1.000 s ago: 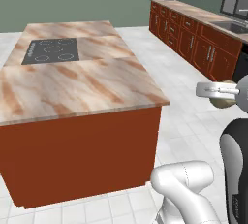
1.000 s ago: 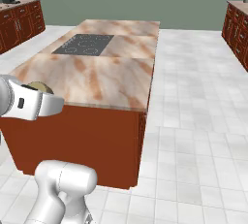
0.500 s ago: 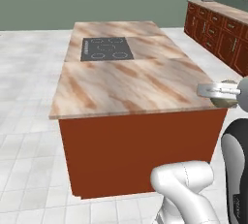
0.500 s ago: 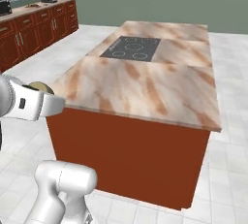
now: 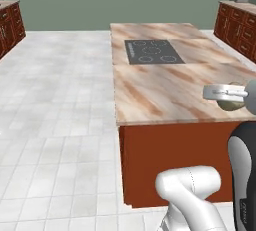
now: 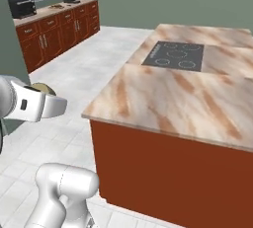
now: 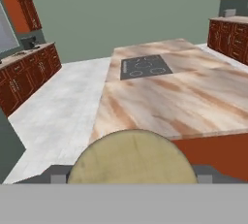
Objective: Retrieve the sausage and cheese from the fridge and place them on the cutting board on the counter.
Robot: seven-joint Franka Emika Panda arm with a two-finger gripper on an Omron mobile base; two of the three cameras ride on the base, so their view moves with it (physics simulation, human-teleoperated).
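Note:
My gripper (image 5: 227, 95) is shut on the cheese (image 5: 231, 104), a pale yellow-tan rounded chunk, and holds it in the air at the near edge of the marbled island counter (image 5: 165, 85). In the right base view the gripper (image 6: 45, 98) and the cheese (image 6: 43, 90) hang over the floor, left of the island (image 6: 173, 98). The hand view has the cheese (image 7: 131, 157) large between the two fingers, with the island top (image 7: 184, 97) beyond it. The sausage, the fridge and the cutting board are out of view.
A black cooktop (image 5: 152, 51) is set into the far half of the island. Reddish-brown cabinets (image 6: 54, 37) with dark appliances on top line the left wall, and more cabinets (image 5: 240, 25) stand at the right. Open tiled floor (image 5: 55, 100) lies left of the island.
The whole scene has swung across both base views, so the base has turned; the island now sits further right. The gripper still holds the cheese the same way.

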